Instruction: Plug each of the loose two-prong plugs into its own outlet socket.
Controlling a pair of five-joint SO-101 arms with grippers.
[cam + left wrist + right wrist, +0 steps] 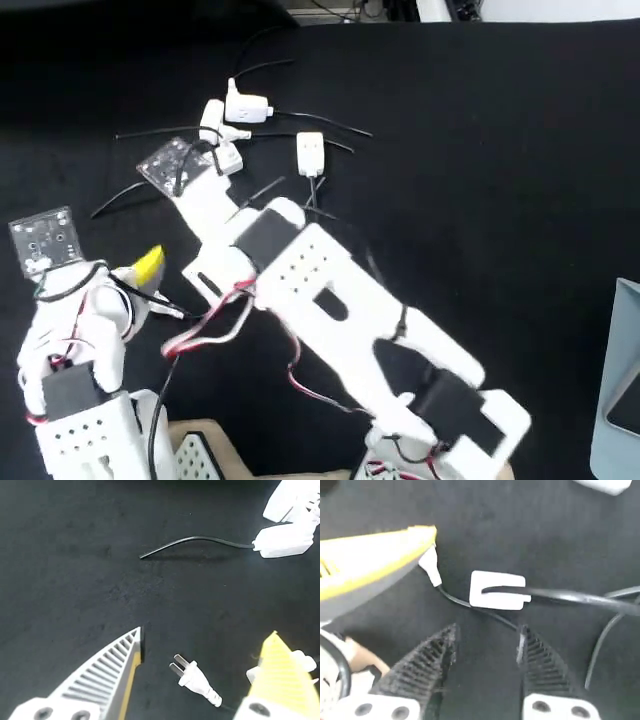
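Two-prong plug (192,677) lies loose on the black table (75,555), between the left gripper's (207,631) wide-spread fingers and touching neither. The right gripper (487,627) is likewise open and empty. A white block (497,591), crossed by a black cable (580,598), lies just beyond its fingertips.

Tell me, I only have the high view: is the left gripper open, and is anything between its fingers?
Observer: Open. The left gripper has a two-prong plug lying on the mat between its fingers.
Operator: Prongs facing where?
Observer: Outward, away from the wrist.
Operator: And the right gripper?
Observer: The right gripper is open too, a white block just ahead of it with a black cable across it.
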